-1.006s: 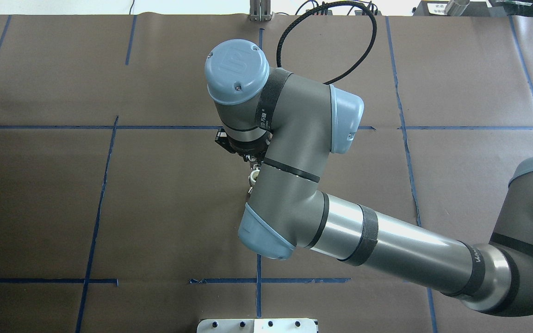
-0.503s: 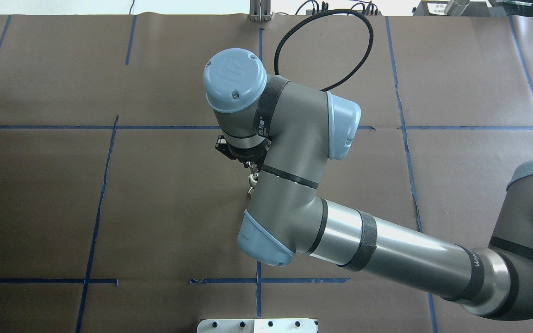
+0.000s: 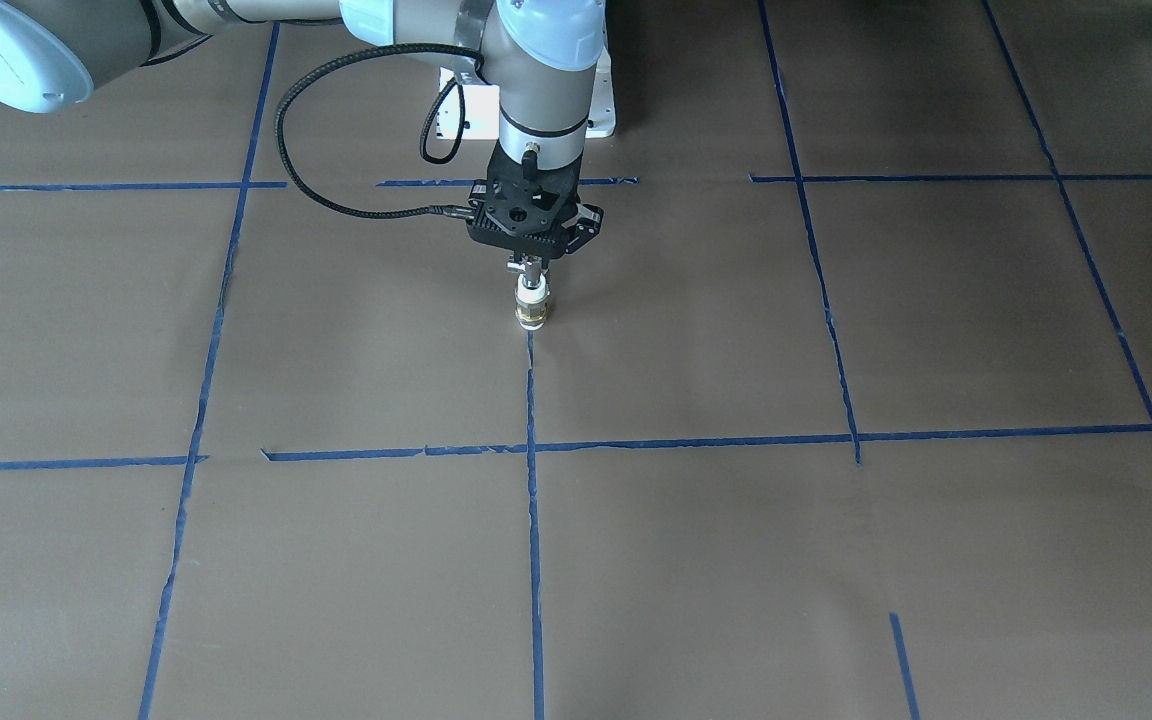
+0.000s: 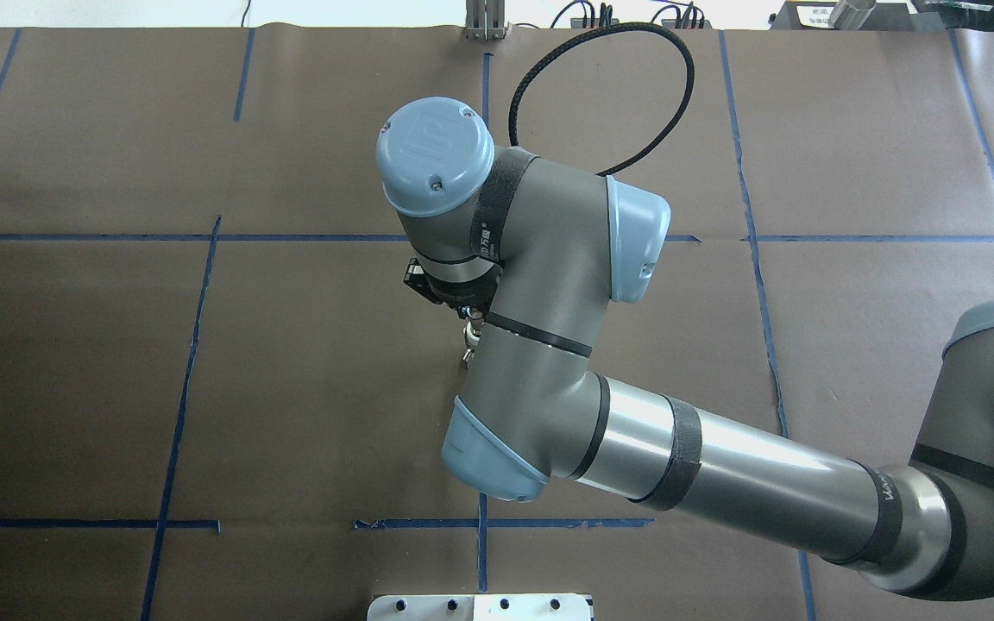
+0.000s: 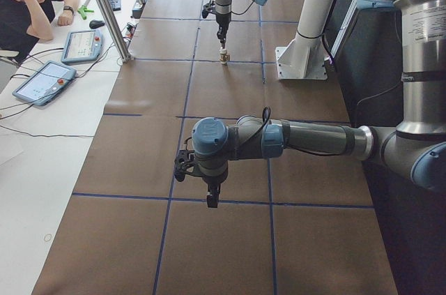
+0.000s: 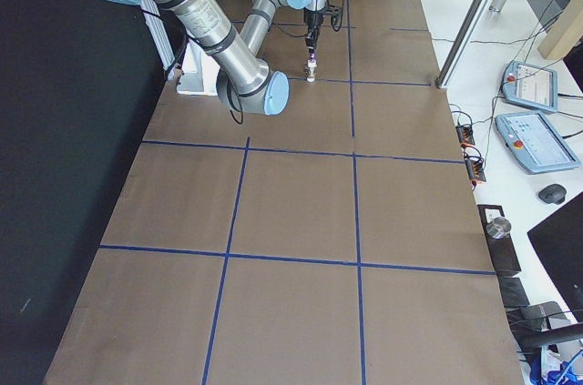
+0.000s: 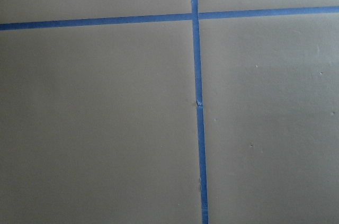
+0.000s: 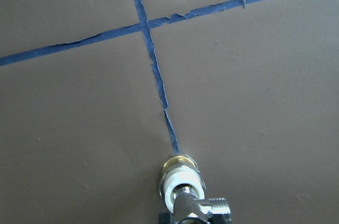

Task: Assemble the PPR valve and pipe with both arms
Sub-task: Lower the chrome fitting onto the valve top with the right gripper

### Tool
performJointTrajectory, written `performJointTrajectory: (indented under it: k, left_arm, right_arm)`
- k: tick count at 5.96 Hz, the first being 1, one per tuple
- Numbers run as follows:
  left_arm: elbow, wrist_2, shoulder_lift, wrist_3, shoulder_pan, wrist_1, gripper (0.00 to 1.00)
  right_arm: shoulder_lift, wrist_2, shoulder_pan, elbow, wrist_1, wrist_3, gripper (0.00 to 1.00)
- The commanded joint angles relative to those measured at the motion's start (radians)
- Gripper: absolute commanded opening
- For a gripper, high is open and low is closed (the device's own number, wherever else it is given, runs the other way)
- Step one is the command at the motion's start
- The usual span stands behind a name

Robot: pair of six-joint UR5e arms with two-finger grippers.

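**A:** where's the valve (image 3: 532, 305) at rn?

**B:** right claw (image 3: 533, 268) is clamped on its chrome top, holding it upright, brass end down, right at the end of a blue tape line (image 3: 533, 400) on the table (image 3: 836, 560). can't tell if it actually touches

**A:** and the left claw (image 5: 211, 201)?

**B:** pointing down over the table, well apart from the valve. only the side cam shows it, so can't tell if it's open or closed

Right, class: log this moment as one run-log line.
right gripper: shut on valve | valve: upright, brass end down, at tape line end | left gripper: above table, open or shut unreadable
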Motion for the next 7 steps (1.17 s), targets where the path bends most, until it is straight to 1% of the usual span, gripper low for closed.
performJointTrajectory:
  k: [1, 4, 7]
  left_arm:
    - [0.000, 0.000, 0.000, 0.000, 0.000, 0.000, 1.00]
    - [0.000, 0.000, 0.000, 0.000, 0.000, 0.000, 1.00]
    - [0.000, 0.000, 0.000, 0.000, 0.000, 0.000, 1.00]
  right_arm:
    - [-0.002, 0.000, 0.000, 0.000, 0.001, 0.000, 0.00]
    - [-0.003, -0.005, -0.011, -0.003, 0.001, 0.000, 0.00]
    - [-0.010, -0.031, -0.026, -0.008, 0.001, 0.000, 0.00]
